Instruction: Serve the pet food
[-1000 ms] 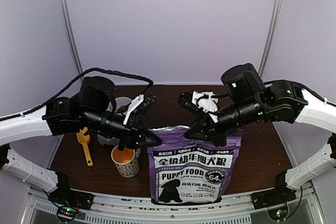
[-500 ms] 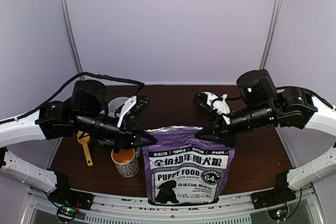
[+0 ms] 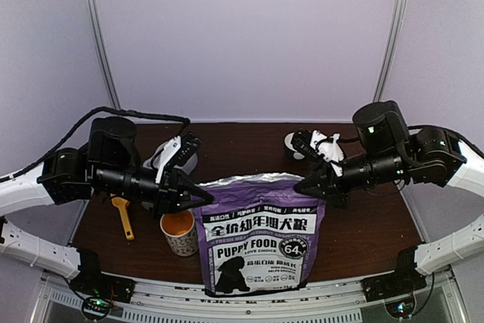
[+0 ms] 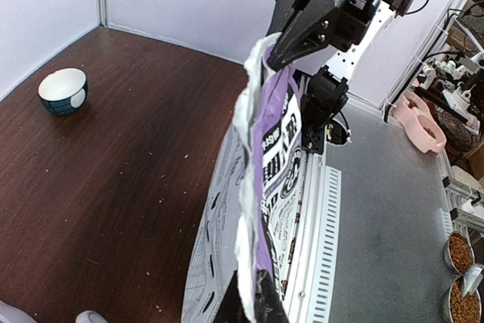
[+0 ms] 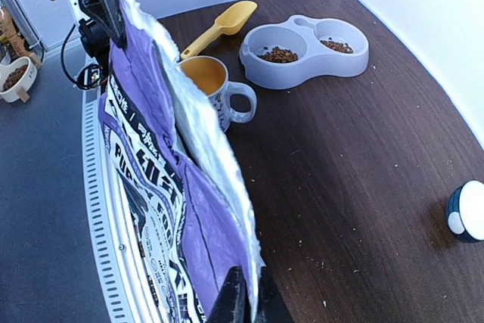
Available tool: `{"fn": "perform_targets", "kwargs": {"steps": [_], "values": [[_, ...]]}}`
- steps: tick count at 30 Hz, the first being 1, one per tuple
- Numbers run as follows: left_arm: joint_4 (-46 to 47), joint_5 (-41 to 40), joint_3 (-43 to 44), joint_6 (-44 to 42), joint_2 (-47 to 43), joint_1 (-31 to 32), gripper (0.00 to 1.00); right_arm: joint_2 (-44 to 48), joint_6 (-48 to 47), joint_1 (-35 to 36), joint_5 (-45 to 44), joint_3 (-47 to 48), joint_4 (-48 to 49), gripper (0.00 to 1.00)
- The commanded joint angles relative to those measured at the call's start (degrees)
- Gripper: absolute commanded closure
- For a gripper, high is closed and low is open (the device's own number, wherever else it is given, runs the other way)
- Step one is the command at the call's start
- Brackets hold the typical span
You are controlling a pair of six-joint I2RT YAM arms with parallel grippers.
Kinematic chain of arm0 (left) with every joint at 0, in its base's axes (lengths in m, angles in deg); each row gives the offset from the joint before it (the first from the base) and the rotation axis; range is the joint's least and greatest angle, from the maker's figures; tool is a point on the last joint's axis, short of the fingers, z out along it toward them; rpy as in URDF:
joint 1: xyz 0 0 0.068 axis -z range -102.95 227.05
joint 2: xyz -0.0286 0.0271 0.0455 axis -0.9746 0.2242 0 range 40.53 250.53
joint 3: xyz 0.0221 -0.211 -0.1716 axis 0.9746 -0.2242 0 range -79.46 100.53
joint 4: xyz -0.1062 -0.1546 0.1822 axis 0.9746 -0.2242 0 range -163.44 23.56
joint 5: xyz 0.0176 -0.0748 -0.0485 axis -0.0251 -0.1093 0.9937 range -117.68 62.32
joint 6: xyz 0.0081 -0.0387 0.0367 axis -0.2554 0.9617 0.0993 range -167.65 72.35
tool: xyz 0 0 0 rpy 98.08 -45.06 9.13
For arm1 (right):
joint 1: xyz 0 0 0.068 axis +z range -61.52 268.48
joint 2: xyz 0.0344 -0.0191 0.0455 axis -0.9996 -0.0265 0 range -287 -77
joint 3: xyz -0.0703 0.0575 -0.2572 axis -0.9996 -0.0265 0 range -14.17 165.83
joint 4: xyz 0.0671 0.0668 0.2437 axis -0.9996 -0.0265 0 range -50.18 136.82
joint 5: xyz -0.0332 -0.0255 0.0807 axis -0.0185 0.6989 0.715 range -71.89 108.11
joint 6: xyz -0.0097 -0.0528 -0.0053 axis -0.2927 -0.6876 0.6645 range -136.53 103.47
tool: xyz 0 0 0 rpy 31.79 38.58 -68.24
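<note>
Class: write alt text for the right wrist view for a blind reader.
The right pincer and left pincer hold a large purple puppy food bag by its top edge. Beside it on the brown table: an orange-lined mug, yellow plastic scoop, grey double bowl with kibble.

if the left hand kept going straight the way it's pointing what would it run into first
The purple food bag itself: the left hand is shut on its top corner and points along the top edge. Past that, probably the right hand pinching the far corner, though depth is unclear.
</note>
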Motion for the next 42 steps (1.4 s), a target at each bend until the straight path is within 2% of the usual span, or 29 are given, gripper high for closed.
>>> {"fn": "perform_targets", "kwargs": {"steps": [1, 7, 8, 11, 15, 17, 19, 24, 30, 34, 37, 40, 42], "values": [[2.65, -0.76, 0.72, -0.81, -4.49, -0.86, 1.0, 1.13, 0.33, -1.83, -8.68, -3.1, -11.0, 1.0], [2.74, -0.83, 0.43, -0.81, -4.62, -0.91, 1.0, 2.95, 2.03, -2.91, -9.14, -5.28, -8.09, 1.0], [2.84, -0.67, 0.36, -0.81, -4.48, -0.91, 1.0, 3.6, 2.58, -3.38, -8.52, -5.8, -6.9, 0.96], [3.11, 0.32, 0.36, -0.64, -3.88, -0.91, 1.0, 6.35, 4.4, -5.51, -3.23, -8.37, -2.15, 0.69], [4.07, 1.77, 0.41, -0.21, -2.69, -0.91, 1.0, 10.98, 8.74, -9.41, 7.97, -13.14, 7.13, 0.36], [4.27, 1.93, 0.54, -0.14, -2.29, -0.91, 1.0, 13.11, 11.7, -11.05, 13.31, -15.97, 12.99, 0.27], [4.53, 2.03, 0.68, -0.06, -2.15, -0.91, 1.0, 15.24, 14.89, -13.0, 17.84, -19.03, 19.29, 0.23], [4.29, 2.3, 1.25, -0.1, -1.84, -0.91, 1.0, 18.26, 21.92, -19.94, 27.91, -27.06, 34.82, 0.19], [3.8, 2.11, 1.49, -0.01, -1.79, -0.91, 1.0, 18.76, 27.0, -20.38, 33.34, -31.56, 46.98, 0.19], [3.88, 2.07, 1.59, 0.08, -1.7, -0.91, 1.0, 17.99, 27.1, -20.38, 34.51, -31.98, 49.74, 0.19], [3.81, 2.13, 1.7, 0.17, -1.57, -0.91, 1.0, 16.24, 26.97, -20.3, 36.48, -31.42, 50.68, 0.23], [3.49, 2.06, 1.98, 0.18, -1.61, -0.91, 1.0, 14.42, 27.14, -20.06, 37.98, -30.8, 50.98, 0.34], [3.5, 2.04, 1.96, 0.24, -1.61, -0.91, 1.0, 13.64, 27.14, -19.74, 38.46, -30.83, 51.49, 0.37]]}}
